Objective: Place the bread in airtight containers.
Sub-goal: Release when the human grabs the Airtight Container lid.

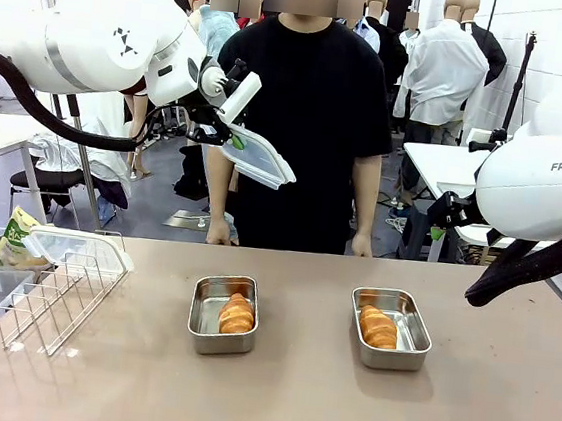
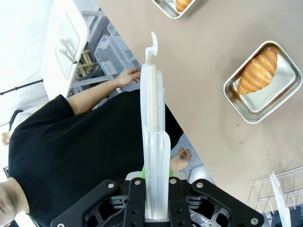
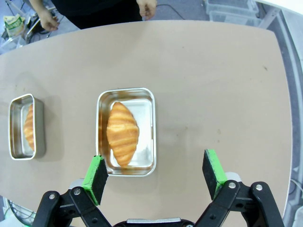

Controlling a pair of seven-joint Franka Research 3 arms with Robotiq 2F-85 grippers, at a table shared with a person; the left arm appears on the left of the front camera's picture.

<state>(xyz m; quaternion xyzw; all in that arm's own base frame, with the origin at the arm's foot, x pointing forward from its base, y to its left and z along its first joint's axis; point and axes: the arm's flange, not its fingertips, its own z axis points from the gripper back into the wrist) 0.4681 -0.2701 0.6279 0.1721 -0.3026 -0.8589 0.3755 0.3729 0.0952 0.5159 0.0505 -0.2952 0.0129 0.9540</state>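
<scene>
Clear lid (image 2: pixel 154 104) tight in left claw (image 2: pixel 155 178); right claw (image 3: pixel 155 172) wide apart above table (image 3: pixel 222 71).

Left wrist view now, and the clear lid (image 2: pixel 154 142) stands edge-on, covering nearly all of the left pincer's (image 2: pixel 155 182) green pads (image 2: pixel 142 168), while up top the far steel pan (image 2: pixel 165 8) and its roll (image 2: pixel 183 4) are sliced off by the picture's edge, leaving just a corner.

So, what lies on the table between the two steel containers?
Nothing: in the front view, only bare table separates the left container and the right container.
</scene>
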